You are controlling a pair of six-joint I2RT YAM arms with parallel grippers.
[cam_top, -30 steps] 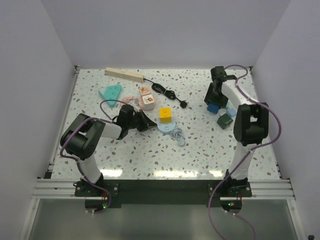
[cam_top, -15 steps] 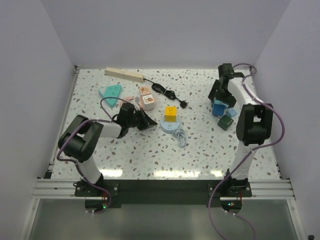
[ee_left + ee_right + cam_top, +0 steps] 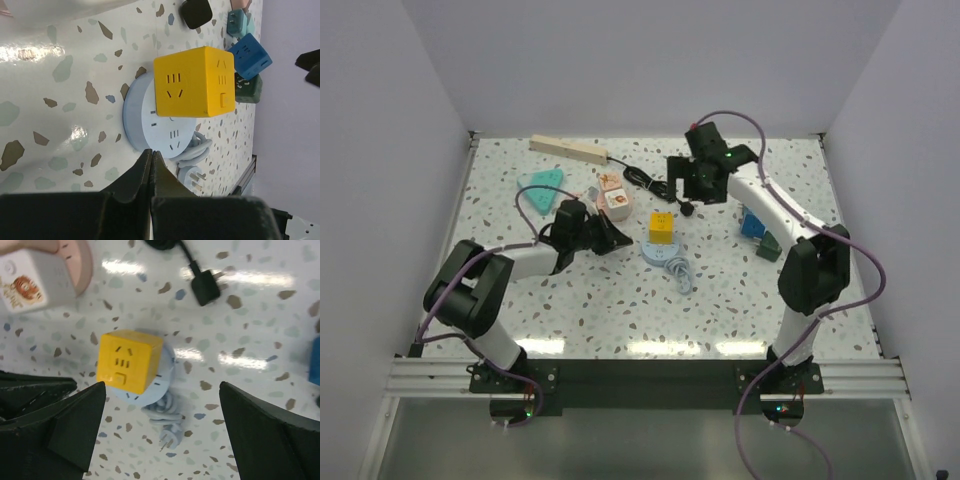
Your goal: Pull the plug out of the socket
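Risk: closing my right hand (image 3: 680, 185) here would grab only air, not anything at the socket (image 3: 570, 150).
Socket: near the middle of the surface (image 3: 720, 290), close to both hands.
Right hand: fingers wide, pointing down above the cube.
Left hand (image 3: 615, 241): fingers pressed together, low beside the blue disc (image 3: 655, 254).

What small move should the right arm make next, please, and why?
Probably lower the right gripper so its open jaws straddle the yellow cube, which sits on the round blue base and shows between them in the wrist view. The left gripper, jaws shut, waits at the base's edge and might brace it.
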